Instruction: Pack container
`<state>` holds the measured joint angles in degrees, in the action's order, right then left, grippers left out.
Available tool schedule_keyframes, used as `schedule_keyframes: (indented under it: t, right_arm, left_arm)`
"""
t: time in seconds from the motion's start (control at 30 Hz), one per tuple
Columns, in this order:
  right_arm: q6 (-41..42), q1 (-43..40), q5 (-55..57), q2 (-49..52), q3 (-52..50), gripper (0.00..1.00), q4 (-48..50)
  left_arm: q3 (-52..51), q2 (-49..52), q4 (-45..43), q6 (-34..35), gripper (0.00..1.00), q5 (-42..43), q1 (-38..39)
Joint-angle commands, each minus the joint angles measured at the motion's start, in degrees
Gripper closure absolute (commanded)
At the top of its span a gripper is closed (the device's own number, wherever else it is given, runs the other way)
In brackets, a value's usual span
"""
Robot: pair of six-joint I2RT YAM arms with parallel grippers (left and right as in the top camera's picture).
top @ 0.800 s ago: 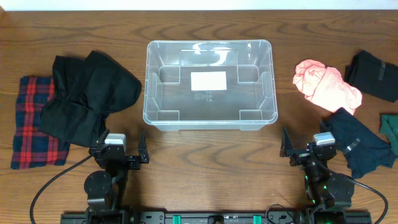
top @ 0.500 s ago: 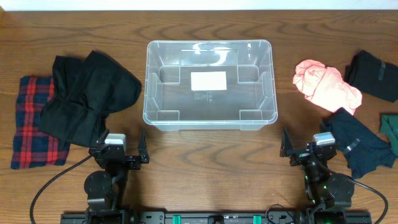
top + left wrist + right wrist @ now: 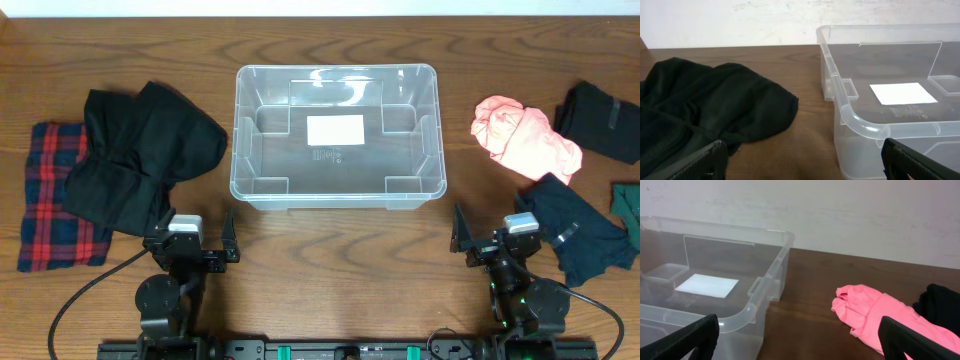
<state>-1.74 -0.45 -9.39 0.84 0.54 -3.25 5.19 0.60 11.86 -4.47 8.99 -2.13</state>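
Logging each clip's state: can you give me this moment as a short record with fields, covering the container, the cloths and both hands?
stage: nothing packed yet
container: mid-table, empty, white label on its bottom
left of it: big black cloth lying partly on a plaid cloth
right of it: pink cloth, small black cloth, dark cloth, green cloth at the edge
left hand: open, empty
right hand: open, empty
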Motion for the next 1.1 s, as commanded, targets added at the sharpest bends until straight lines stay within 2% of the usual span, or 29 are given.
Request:
schedule_keyframes:
  t: [0.0, 1.07]
  right_arm:
    - [-0.48, 0.42, 0.31, -0.2, -0.22, 0.01, -0.2]
    - [-0.48, 0.42, 0.31, -0.2, -0.22, 0.01, -0.2]
  left_arm:
    - [-1.01, -0.37, 1.4, 0.28, 0.02, 0.15, 0.17]
    - [-1.01, -0.37, 1.36, 0.74, 0.02, 1.9, 0.17]
